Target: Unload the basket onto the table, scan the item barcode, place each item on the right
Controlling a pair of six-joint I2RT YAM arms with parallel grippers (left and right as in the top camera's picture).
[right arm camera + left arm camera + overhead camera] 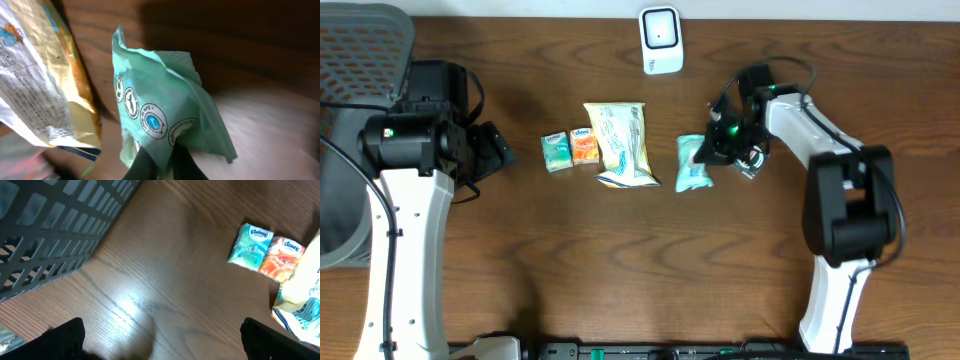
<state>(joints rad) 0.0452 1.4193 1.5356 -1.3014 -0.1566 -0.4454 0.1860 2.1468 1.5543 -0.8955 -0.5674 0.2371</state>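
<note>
The right gripper point(159, 162) clamps the green packet point(165, 115) by one crinkled edge (left gripper point(165, 341) hangs wide open); thin film could slip free before the scanner point(661, 40).

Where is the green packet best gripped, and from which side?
Take the green packet by its thin crumpled edge, from the right, as the right gripper does now: it lies flat, and the yellow bag sits close on its left.
</note>
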